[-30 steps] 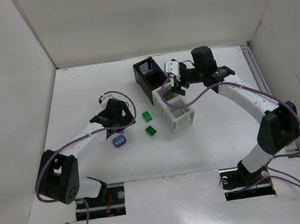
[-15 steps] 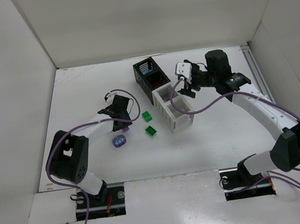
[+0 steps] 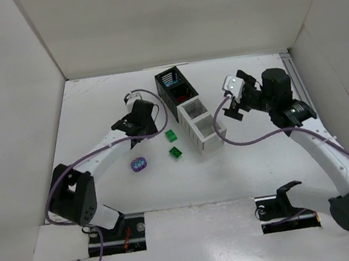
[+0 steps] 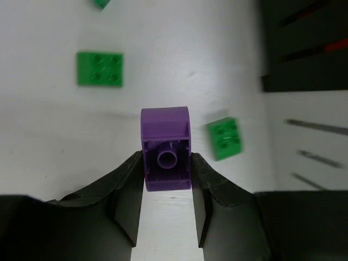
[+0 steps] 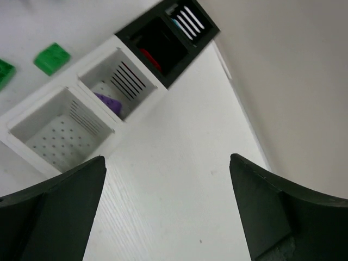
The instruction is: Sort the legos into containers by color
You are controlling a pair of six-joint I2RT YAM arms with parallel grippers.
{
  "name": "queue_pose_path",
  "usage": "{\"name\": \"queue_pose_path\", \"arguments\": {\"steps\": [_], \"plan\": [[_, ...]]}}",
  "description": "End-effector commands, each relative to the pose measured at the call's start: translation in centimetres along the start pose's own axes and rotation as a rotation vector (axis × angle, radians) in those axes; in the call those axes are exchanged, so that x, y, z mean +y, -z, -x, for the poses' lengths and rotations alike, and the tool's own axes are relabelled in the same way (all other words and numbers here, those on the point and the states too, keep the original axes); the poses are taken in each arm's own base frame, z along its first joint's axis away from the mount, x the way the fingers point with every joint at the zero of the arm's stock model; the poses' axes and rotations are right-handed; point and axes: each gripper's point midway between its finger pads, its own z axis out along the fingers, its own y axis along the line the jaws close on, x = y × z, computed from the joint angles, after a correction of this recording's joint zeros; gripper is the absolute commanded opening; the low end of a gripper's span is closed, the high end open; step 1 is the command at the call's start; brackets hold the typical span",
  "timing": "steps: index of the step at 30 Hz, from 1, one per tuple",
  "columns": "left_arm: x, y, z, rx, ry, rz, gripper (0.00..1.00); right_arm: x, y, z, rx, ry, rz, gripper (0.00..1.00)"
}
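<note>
Left wrist view: left gripper (image 4: 166, 163) clamps a purple brick (image 4: 166, 128) by its sides. The hollow underside with one round tube faces the camera, and the far edge is rounded. Below it on the white table (image 4: 54, 141) are two green bricks, four studs each: one (image 4: 224, 138) just right, one (image 4: 99, 69) farther left.

Right wrist view: right gripper (image 5: 166, 163) is spread wide and empty beside the row of bins (image 5: 81, 117). The second white bin (image 5: 130, 79) holds a purple piece (image 5: 109, 101). The black bin (image 5: 163, 76) beyond holds a red piece (image 5: 149, 54).
</note>
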Motion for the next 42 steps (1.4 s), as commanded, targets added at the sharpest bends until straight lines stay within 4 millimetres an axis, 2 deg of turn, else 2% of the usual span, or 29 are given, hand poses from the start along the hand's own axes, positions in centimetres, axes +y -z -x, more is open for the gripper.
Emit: {"name": "queue_pose_path", "arguments": {"steps": [1,2,3,4,5,6,8,9,10,11,12,13,14,17,20,22,23,27,30,32,36,38,39,41,42], "plan": [[-5.3,5.6,7.1,-0.210,0.059,-0.201,0.17,-2.8,3.3,-0.5,0.053,-0.027,-0.198,1.00],[-6.8,6.8,8.5,-0.244,0.058,-0.250,0.17,-3.4,4.8,-0.2,0.048,-0.038,-0.248,1.00],[-8.0,7.8,9.5,-0.281,0.052,-0.288,0.17,-3.1,5.3,-0.6,0.065,-0.052,-0.263,1.00],[-9.4,8.5,9.8,-0.292,0.044,-0.321,0.17,-4.1,6.4,-0.9,0.091,-0.052,-0.323,1.00],[-10.7,9.6,11.1,-0.319,0.041,-0.353,0.17,-4.0,7.1,-1.6,0.115,-0.073,-0.347,1.00],[-11.9,9.3,11.3,-0.322,0.025,-0.364,0.17,-4.2,8.2,-1.8,0.133,-0.083,-0.391,1.00],[-13.8,9.7,11.6,-0.337,-0.009,-0.388,0.17,-4.2,9.2,-2.2,0.155,-0.087,-0.423,1.00],[-15.1,10.4,12.7,-0.356,-0.003,-0.413,0.17,-4.6,10.0,-2.0,0.152,-0.083,-0.452,1.00],[-15.8,9.2,12.6,-0.343,-0.020,-0.399,0.17,-4.4,10.1,-2.4,0.169,-0.088,-0.453,1.00],[-16.5,9.0,12.4,-0.334,-0.030,-0.403,0.17,-4.4,10.7,-2.5,0.181,-0.089,-0.469,1.00],[-17.6,9.6,13.1,-0.350,-0.039,-0.422,0.17,-4.6,10.9,-2.6,0.190,-0.091,-0.479,1.00],[-18.0,9.4,13.4,-0.353,-0.048,-0.421,0.17,-4.5,11.3,-2.6,0.195,-0.090,-0.489,1.00],[-18.7,8.5,12.4,-0.322,-0.069,-0.419,0.17,-4.7,11.7,-2.6,0.201,-0.089,-0.509,1.00],[-20.4,8.0,11.7,-0.314,-0.113,-0.421,0.20,-4.6,11.8,-2.9,0.218,-0.094,-0.510,1.00],[-21.0,7.4,11.3,-0.311,-0.131,-0.413,0.25,-4.7,12.3,-3.1,0.229,-0.097,-0.524,1.00],[-20.9,6.3,10.5,-0.287,-0.145,-0.394,0.28,-4.7,12.3,-3.1,0.229,-0.097,-0.524,1.00],[-21.4,6.8,10.6,-0.293,-0.146,-0.407,0.29,-4.7,12.3,-3.1,0.229,-0.097,-0.524,1.00],[-21.8,5.9,10.0,-0.276,-0.155,-0.410,0.35,-4.5,12.2,-3.5,0.236,-0.100,-0.518,1.00],[-21.9,5.6,9.2,-0.248,-0.169,-0.416,0.49,-4.4,12.0,-3.4,0.229,-0.099,-0.510,1.00],[-21.9,5.5,9.2,-0.248,-0.169,-0.416,0.65,-4.1,11.7,-3.1,0.210,-0.097,-0.490,1.00],[-21.8,7.0,10.1,-0.273,-0.155,-0.435,0.80,-3.7,11.3,-3.2,0.210,-0.102,-0.463,1.00],[-21.1,7.8,10.1,-0.269,-0.157,-0.432,0.81,-3.6,11.1,-3.1,0.202,-0.092,-0.450,1.00],[-20.7,8.1,10.4,-0.282,-0.142,-0.422,0.82,-3.6,10.7,-2.1,0.157,-0.063,-0.424,1.00],[-19.3,8.4,9.7,-0.274,-0.123,-0.397,0.90,-2.9,9.8,-1.2,0.103,-0.017,-0.362,1.00],[-18.2,9.9,10.4,-0.302,-0.092,-0.391,0.94,-1.9,8.6,-0.3,0.042,-0.002,-0.282,1.00]]}}
